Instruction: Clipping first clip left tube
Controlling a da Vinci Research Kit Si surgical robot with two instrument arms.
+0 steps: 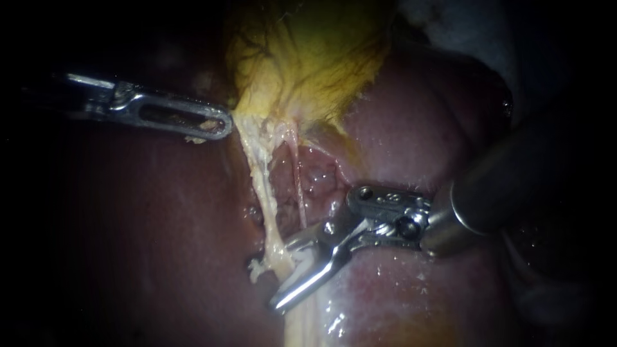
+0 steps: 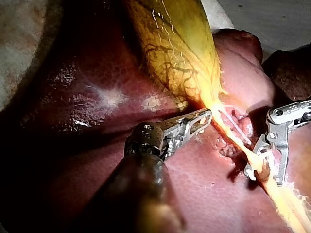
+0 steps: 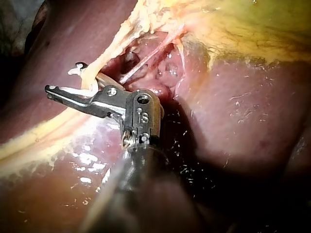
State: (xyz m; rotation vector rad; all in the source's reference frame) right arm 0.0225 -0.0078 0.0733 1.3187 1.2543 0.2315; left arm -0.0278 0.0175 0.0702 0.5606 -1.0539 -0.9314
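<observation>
The yellow gallbladder (image 1: 308, 58) lies on the dark red liver (image 1: 128, 225). From its neck a pale left tube (image 1: 260, 180) runs down, with a thinner tube (image 1: 299, 186) beside it. My right instrument (image 1: 267, 283) comes in from the right and its jaws stand open astride the left tube, low on it. From the right wrist view the tube (image 3: 112, 53) crosses between those jaws (image 3: 63, 77). My left instrument (image 1: 222, 125) is shut on tissue at the gallbladder neck and holds it taut; the left wrist view shows the same grip (image 2: 206, 116).
Wet, glistening liver (image 3: 233, 111) surrounds the dissected pocket between the two tubes. The right instrument's thick dark shaft (image 1: 514, 173) fills the right side of the endoscope view. Pale cloth (image 2: 272, 19) shows beyond the gallbladder (image 2: 175, 48) in the left wrist view.
</observation>
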